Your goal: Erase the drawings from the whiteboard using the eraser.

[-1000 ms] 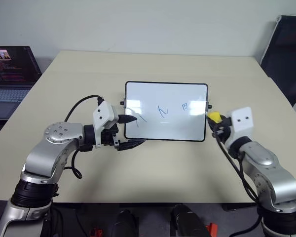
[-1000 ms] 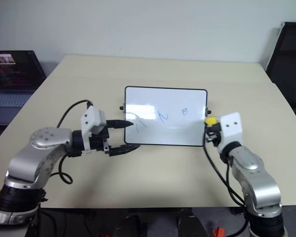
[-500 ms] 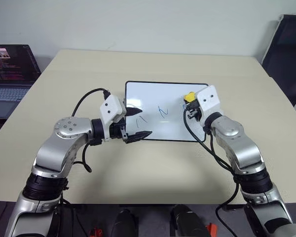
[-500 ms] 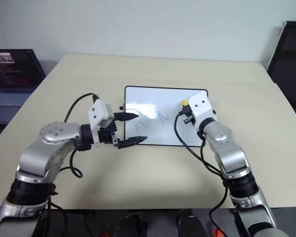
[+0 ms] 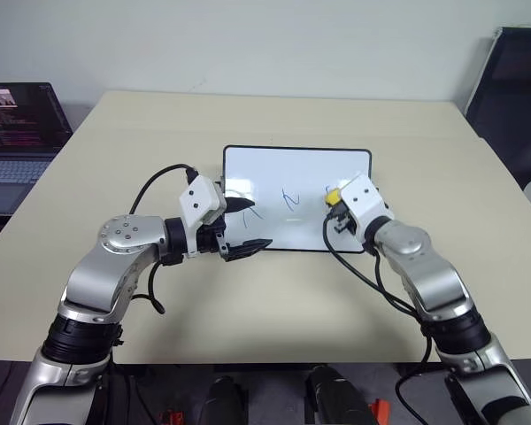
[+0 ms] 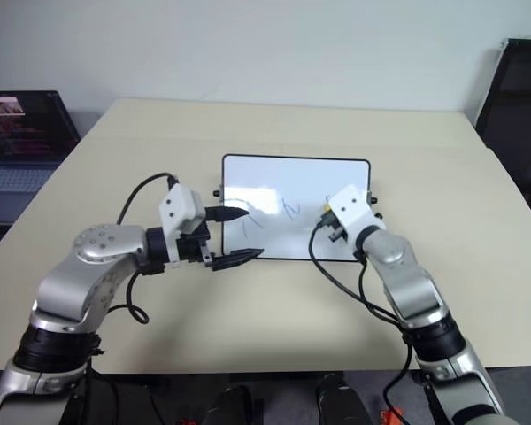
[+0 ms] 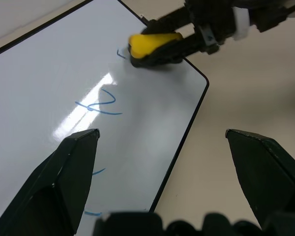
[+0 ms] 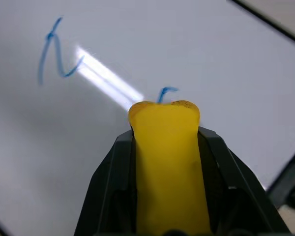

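The right pincer [image 5: 336, 200] clenches the small yellow block eraser [image 8: 165, 162], its tip over the rightmost thin blue marker drawing [image 8: 166, 91] on the glossy black-framed whiteboard [image 5: 274, 168]; remaining drawings lie leftward, toward the released left pincer [image 5: 242, 225].

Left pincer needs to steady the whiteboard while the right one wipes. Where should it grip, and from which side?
Probably the whiteboard's left near edge, coming in from the left. The left pincer is open above that side of the board, and the thin black frame is a flat lip to pinch. That stays away from the right pincer and the eraser on the rightmost drawing.
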`<action>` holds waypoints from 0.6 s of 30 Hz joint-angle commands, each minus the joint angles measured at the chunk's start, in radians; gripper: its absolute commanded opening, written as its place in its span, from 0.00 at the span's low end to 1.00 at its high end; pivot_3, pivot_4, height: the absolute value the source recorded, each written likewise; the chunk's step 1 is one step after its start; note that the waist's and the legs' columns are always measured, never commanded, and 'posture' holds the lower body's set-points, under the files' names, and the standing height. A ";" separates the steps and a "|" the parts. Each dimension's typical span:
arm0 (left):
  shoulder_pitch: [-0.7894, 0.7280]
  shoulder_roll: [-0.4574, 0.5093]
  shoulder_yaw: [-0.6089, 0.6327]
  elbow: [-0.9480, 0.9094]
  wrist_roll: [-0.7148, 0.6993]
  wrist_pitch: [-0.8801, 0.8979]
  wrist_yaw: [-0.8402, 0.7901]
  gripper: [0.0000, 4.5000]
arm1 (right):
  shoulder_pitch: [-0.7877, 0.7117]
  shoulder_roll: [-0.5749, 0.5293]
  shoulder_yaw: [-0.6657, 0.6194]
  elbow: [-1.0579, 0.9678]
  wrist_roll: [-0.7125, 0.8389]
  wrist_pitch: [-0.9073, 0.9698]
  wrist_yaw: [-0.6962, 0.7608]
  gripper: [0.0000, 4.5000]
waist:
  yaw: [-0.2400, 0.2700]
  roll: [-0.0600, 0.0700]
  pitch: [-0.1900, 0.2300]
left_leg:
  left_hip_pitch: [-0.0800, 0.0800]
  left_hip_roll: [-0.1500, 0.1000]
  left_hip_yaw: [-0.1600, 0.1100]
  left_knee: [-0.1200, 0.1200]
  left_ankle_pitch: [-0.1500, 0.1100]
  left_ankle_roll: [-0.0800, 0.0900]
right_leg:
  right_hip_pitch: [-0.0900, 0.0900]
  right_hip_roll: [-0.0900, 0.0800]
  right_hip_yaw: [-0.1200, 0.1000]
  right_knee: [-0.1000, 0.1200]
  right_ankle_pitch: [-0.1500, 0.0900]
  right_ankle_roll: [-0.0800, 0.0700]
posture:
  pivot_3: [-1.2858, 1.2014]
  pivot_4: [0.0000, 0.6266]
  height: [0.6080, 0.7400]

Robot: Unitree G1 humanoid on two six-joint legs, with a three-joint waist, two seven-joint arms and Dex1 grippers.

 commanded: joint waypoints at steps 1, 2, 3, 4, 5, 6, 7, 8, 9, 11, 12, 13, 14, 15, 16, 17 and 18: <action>-0.006 -0.004 0.005 -0.004 0.005 -0.024 0.001 1.00 | -0.052 0.020 -0.032 0.035 -0.026 -0.064 -0.021 0.28 | 0.001 0.000 0.000 | 0.000 0.000 0.000 0.000 0.000 0.000 | 0.000 0.000 0.000 0.000 0.000 0.000 | 0.52 0.24 1.00; -0.005 -0.005 0.003 -0.003 0.005 -0.027 0.000 1.00 | -0.059 0.024 -0.024 0.049 -0.027 -0.072 -0.012 0.28 | 0.001 0.000 0.000 | 0.000 0.000 0.000 -0.001 0.000 0.000 | 0.000 0.000 0.000 0.000 0.000 0.000 | 0.52 0.24 1.00; -0.005 -0.006 0.002 -0.002 0.006 -0.029 -0.001 1.00 | -0.064 0.028 -0.017 0.059 -0.028 -0.079 -0.002 0.28 | 0.001 0.000 0.000 | 0.000 0.000 0.000 -0.001 0.000 0.000 | 0.000 0.000 0.000 0.000 0.000 0.000 | 0.52 0.24 1.00; -0.005 -0.007 0.001 0.000 0.007 -0.032 -0.001 1.00 | -0.066 0.030 -0.006 0.065 -0.027 -0.082 0.015 0.28 | 0.001 0.000 0.000 | 0.000 0.000 0.000 -0.002 0.000 0.000 | 0.000 0.000 -0.001 -0.001 0.000 0.002 | 0.52 0.24 1.00; -0.006 -0.009 0.001 0.002 0.008 -0.034 -0.001 1.00 | -0.065 0.031 0.004 0.068 -0.024 -0.082 0.035 0.28 | 0.002 0.000 0.000 | 0.000 0.000 0.000 -0.002 0.000 0.000 | 0.000 0.000 -0.001 -0.001 0.000 0.003 | 0.52 0.24 1.00; -0.006 -0.010 0.000 0.004 0.010 -0.036 0.000 1.00 | -0.059 0.030 0.015 0.066 -0.022 -0.068 0.057 0.28 | 0.002 0.000 0.000 | 0.000 0.000 0.000 -0.003 0.000 0.000 | 0.000 0.000 -0.001 0.000 0.000 0.003 | 0.52 0.24 1.00; -0.007 -0.012 0.000 0.006 0.012 -0.038 0.000 1.00 | -0.052 0.026 0.025 0.062 -0.022 -0.051 0.077 0.28 | 0.001 0.000 0.000 | 0.000 0.000 -0.001 -0.003 -0.001 0.000 | 0.000 0.000 -0.001 0.000 0.000 0.004 | 0.52 0.24 1.00; -0.007 -0.013 0.000 0.007 0.013 -0.039 0.000 1.00 | -0.043 0.020 0.031 0.057 -0.023 -0.036 0.093 0.28 | 0.001 0.000 0.000 | 0.000 0.000 -0.001 -0.003 -0.001 0.000 | 0.000 0.000 -0.002 0.000 0.000 0.003 | 0.52 0.24 1.00; -0.006 -0.014 0.001 0.007 0.013 -0.040 0.000 1.00 | -0.032 0.017 0.028 0.050 -0.024 -0.027 0.098 0.28 | 0.001 0.000 0.000 | 0.000 0.000 -0.001 -0.003 -0.001 0.000 | 0.000 0.000 -0.002 0.000 0.000 0.003 | 0.52 0.24 1.00; -0.005 -0.015 0.001 0.006 0.014 -0.041 0.001 1.00 | -0.011 0.007 0.017 0.028 -0.025 -0.009 0.111 0.28 | 0.002 0.000 0.000 | 0.000 0.000 -0.002 -0.003 -0.001 0.000 | 0.000 0.000 -0.002 0.000 0.000 0.003 | 0.52 0.24 1.00; -0.004 -0.015 0.001 0.005 0.014 -0.041 0.002 1.00 | -0.001 0.002 0.010 0.016 -0.025 -0.001 0.116 0.28 | 0.002 0.000 0.000 | 0.000 0.000 -0.002 -0.002 -0.001 0.000 | 0.001 0.000 -0.003 0.000 0.000 0.003 | 0.52 0.24 1.00; -0.003 -0.015 0.001 0.005 0.015 -0.042 0.002 1.00 | 0.006 -0.003 0.004 0.005 -0.026 0.006 0.120 0.28 | 0.002 0.000 0.000 | 0.000 0.000 -0.002 -0.002 -0.001 0.000 | 0.001 0.000 -0.003 0.000 -0.001 0.002 | 0.52 0.24 1.00; -0.001 -0.015 0.000 0.004 0.016 -0.043 0.002 1.00 | 0.015 -0.007 -0.004 -0.009 -0.025 0.016 0.122 0.28 | 0.002 0.000 0.000 | 0.000 0.000 -0.002 -0.001 0.000 0.000 | 0.001 0.000 -0.003 0.000 -0.001 0.001 | 0.52 0.24 1.00; -0.001 -0.015 0.000 0.004 0.017 -0.044 0.002 1.00 | 0.024 -0.011 -0.012 -0.024 -0.025 0.026 0.123 0.28 | 0.002 0.000 0.000 | 0.000 0.000 -0.002 -0.001 0.000 0.000 | 0.002 0.000 -0.003 0.000 -0.001 0.001 | 0.52 0.24 1.00; -0.001 -0.016 0.000 0.003 0.017 -0.044 0.003 1.00 | 0.035 -0.015 -0.019 -0.039 -0.023 0.038 0.126 0.28 | 0.002 0.000 0.000 | 0.000 0.000 -0.002 0.000 0.000 0.000 | 0.002 0.000 -0.003 0.000 -0.001 0.001 | 0.52 0.24 1.00; -0.001 -0.017 -0.001 0.003 0.017 -0.044 0.004 1.00 | 0.043 -0.018 -0.023 -0.052 -0.020 0.048 0.130 0.28 | 0.002 0.000 0.000 | 0.000 0.000 -0.002 0.000 0.000 0.000 | 0.002 0.000 -0.002 0.000 -0.001 0.000 | 0.52 0.24 1.00; -0.001 -0.018 -0.002 0.003 0.017 -0.044 0.004 1.00 | 0.047 -0.020 -0.023 -0.063 -0.020 0.054 0.134 0.28 | 0.002 0.000 0.000 | 0.000 0.000 -0.003 0.000 0.000 0.000 | 0.002 0.000 -0.002 0.000 -0.001 0.000 | 0.52 0.24 1.00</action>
